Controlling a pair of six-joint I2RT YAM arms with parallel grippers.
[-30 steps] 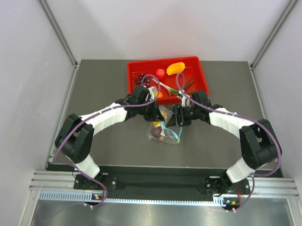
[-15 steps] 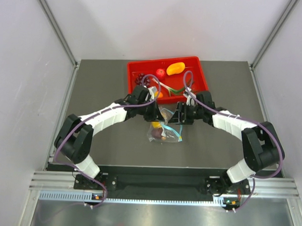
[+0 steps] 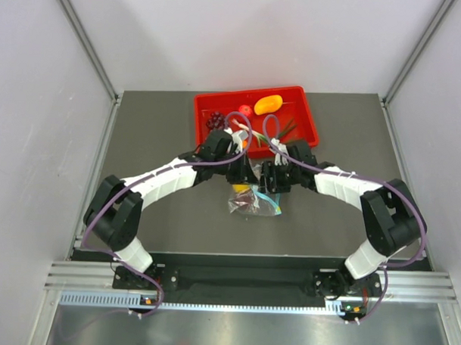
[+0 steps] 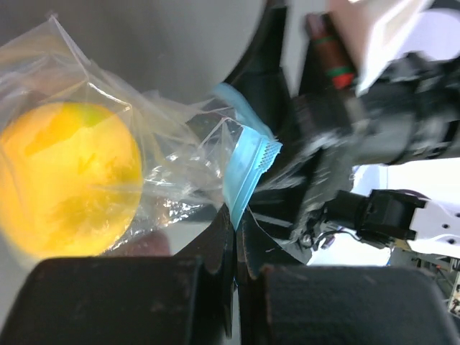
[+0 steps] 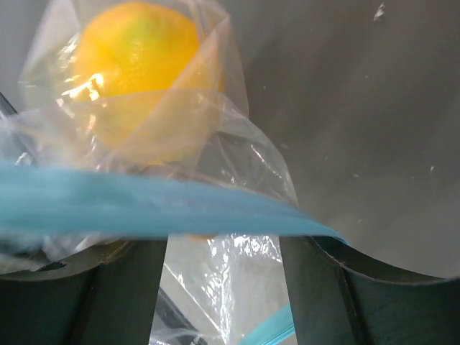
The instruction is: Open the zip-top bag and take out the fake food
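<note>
The zip-top bag (image 3: 254,202) hangs crumpled between my two grippers over the middle of the table. My left gripper (image 3: 244,175) (image 4: 236,228) is shut on the bag's teal zip strip (image 4: 248,169) at one corner. A yellow lemon (image 4: 68,188) (image 5: 136,57) sits inside the clear film, with a dark maroon piece (image 4: 138,241) beside it. My right gripper (image 3: 268,179) (image 5: 223,287) faces the left one, open. The zip strip (image 5: 144,205) runs across just past its fingertips (image 5: 122,295), and loose film lies between them. An orange-yellow mango-shaped fruit (image 3: 268,104) lies in the tray.
A red tray (image 3: 308,118) stands at the back of the table, just behind both grippers. It holds a small red ball (image 3: 245,111), a purple grape bunch (image 3: 215,120) and some green stems. Grey walls close in on both sides.
My right gripper has barely moved. The bag has shifted slightly to the right. The left gripper's hold on the zip strip is unchanged.
</note>
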